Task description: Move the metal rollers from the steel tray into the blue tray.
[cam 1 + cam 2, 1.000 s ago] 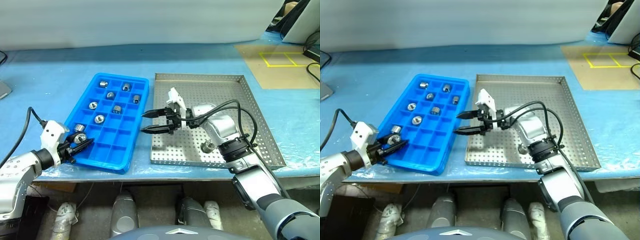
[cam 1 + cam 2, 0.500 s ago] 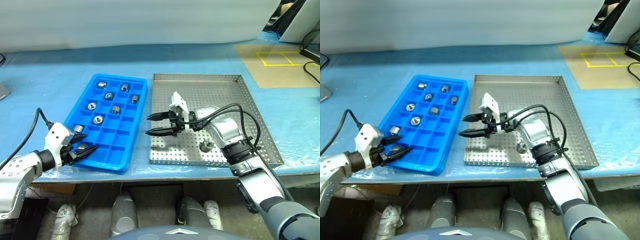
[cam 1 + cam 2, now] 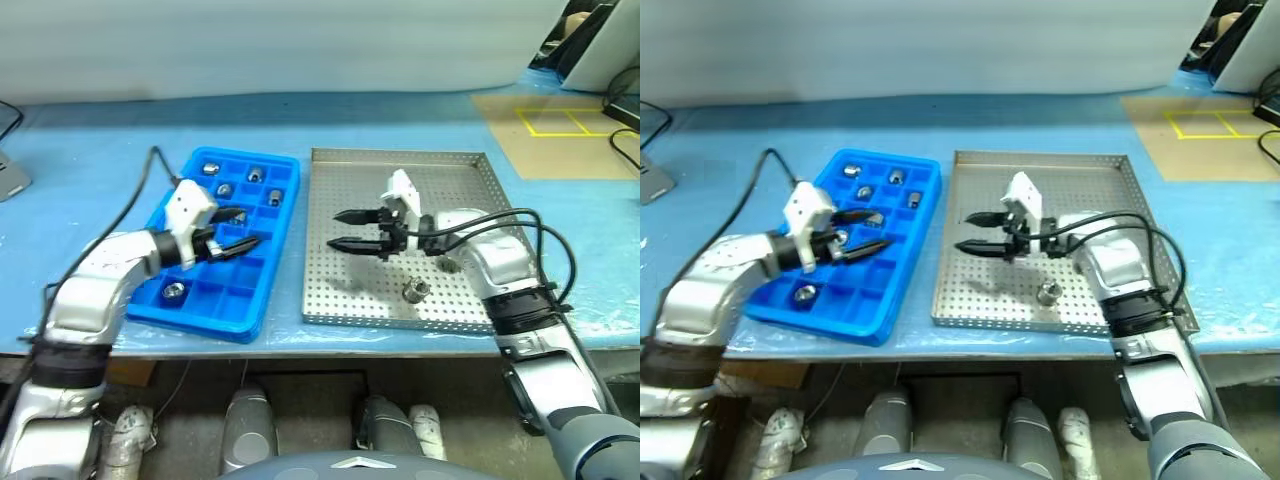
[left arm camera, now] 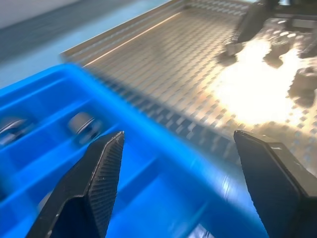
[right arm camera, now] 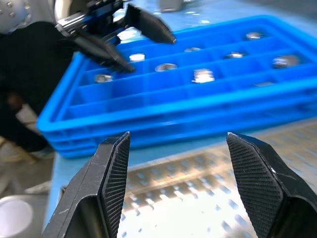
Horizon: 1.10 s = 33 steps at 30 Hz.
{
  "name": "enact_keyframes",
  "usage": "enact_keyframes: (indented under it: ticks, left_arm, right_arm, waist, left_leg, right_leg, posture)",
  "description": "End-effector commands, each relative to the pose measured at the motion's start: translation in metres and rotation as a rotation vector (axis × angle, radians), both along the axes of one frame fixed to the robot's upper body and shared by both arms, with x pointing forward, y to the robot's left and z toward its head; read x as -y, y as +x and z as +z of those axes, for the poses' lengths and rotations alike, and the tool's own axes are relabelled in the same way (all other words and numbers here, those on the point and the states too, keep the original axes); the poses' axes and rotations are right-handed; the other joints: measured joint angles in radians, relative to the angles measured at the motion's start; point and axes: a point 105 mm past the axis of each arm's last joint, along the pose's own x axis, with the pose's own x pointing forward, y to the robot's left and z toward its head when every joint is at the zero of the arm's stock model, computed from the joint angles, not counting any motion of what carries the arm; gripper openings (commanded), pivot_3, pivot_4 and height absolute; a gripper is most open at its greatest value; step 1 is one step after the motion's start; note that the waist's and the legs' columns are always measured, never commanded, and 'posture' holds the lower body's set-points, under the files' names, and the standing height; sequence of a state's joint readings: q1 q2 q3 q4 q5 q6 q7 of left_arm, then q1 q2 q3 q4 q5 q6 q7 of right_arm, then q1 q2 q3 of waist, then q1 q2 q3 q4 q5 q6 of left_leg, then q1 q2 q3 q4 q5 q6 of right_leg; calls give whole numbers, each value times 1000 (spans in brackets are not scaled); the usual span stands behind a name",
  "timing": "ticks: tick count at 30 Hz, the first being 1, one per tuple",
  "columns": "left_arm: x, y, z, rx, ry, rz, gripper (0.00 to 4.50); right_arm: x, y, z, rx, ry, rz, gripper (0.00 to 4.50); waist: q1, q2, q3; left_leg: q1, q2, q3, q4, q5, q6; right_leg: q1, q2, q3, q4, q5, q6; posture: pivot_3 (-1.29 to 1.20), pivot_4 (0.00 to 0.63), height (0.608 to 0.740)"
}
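A: Where are the metal rollers?
B: One roller (image 3: 414, 290) stands on the perforated floor of the steel tray (image 3: 325, 300), toward its near edge, in front of the right arm. A second one (image 3: 449, 265) shows just behind the right wrist, partly hidden by it. The others lie in the blue tray (image 3: 212, 318): three in the far rows (image 3: 210, 168), (image 3: 254, 174), (image 3: 273, 196), one beside them (image 3: 224, 189), and one alone in a near compartment (image 3: 173, 291). A couple more may sit behind the left hand, but I cannot count them there.

A: And the trays themselves?
B: Side by side on the desk (image 3: 90, 160), which has a light blue cover. The blue tray is on the robot's left and the steel tray just to its right, with a narrow gap between them.

A: The left hand?
B: The left hand (image 3: 243, 229) hovers over the middle of the blue tray, pointing toward the steel tray. Its two black fingers are spread apart with nothing between them.

A: The right hand?
B: The right hand (image 3: 344, 229) hangs over the left half of the steel tray, pointing toward the blue tray. Its fingers (image 5: 111, 171) are parted too, and it carries nothing. The two hands face each other across the gap, well apart.
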<state>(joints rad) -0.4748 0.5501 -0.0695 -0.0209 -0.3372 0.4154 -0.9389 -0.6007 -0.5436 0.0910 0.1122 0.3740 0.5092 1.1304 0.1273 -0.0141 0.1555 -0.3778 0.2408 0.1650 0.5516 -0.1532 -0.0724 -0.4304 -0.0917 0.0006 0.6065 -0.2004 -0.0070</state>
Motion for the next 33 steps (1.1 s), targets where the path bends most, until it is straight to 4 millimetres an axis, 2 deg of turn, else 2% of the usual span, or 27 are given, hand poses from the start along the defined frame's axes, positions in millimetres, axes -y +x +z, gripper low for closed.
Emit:
enact_keyframes:
  ticks: [1, 4, 7, 10, 13, 18, 21, 26, 33]
  left_arm:
    - [41, 11, -11, -3, 22, -128, 3733]
    - [83, 25, -34, -47, 75, -209, 3733]
    - [114, 27, -40, -79, 53, -294, 3733]
    - [148, 14, -47, -107, 62, -438, 3733]
    - [171, 0, -58, -116, 105, -548, 3733]
    - [184, -13, -67, -128, 130, -643, 3733]
    - [188, -11, -74, -123, 153, -614, 3733]
    - [201, -1, -71, -77, 139, -524, 3733]
    - [212, -8, -75, -100, 129, -530, 3733]
  right_arm:
    - [35, 3, 17, 61, 16, -145, 3225]
    - [62, 4, 22, 101, 14, -291, 3225]
    - [68, -1, 24, 114, 27, -351, 3225]
    - [71, -11, 27, 122, 51, -399, 3225]
    - [79, -21, 28, 118, 59, -456, 3225]
    - [90, -36, 24, 100, 34, -512, 3225]
    - [92, -43, 21, 94, 25, -538, 3225]
    - [95, -47, 17, 95, 16, -572, 3225]
    - [96, -48, 15, 97, 6, -594, 3225]
  waist:
    - [-8, 0, 0]
    - [-24, 0, 0]
    - [-57, 0, 0]
    - [-69, 0, 0]
    - [-81, 0, -1]
    - [-94, 0, -1]
    - [-102, 0, -1]
    - [-113, 0, -1]
    - [-117, 2, -1]
  left_leg:
    - [0, 0, 0, 0, 0, 0]
    - [-1, -1, 0, 1, 0, 1]
    - [-2, -1, 0, 2, 1, 5]
    - [-2, -1, 0, 3, 0, 6]
    - [-1, -1, 1, 3, -1, 7]
    - [5, -1, 3, 3, -5, 9]
    - [8, -1, 4, 3, -5, 9]
    - [6, -2, 4, 3, -6, 10]
    - [2, -2, 5, 3, -8, 16]
  right_leg:
    - [0, 0, 1, 0, 0, 0]
    - [0, 1, 1, -1, 0, 0]
    - [0, 1, 2, -1, 1, 1]
    - [0, 1, 3, -2, 1, 1]
    - [1, 1, 3, -3, 1, 1]
    - [6, 0, 4, -6, 1, 1]
    - [8, 0, 4, -6, 1, 1]
    - [9, -1, 4, -9, 1, 2]
    - [9, -1, 4, -18, 1, 2]
  posture:
    - [-50, 150, 740]
    - [-136, 150, 740]
    - [-203, 150, 740]
    - [-254, 150, 740]
    - [-311, 150, 740]
    - [-371, 150, 740]
    - [-399, 150, 740]
    - [-422, 150, 740]
    - [-435, 150, 740]
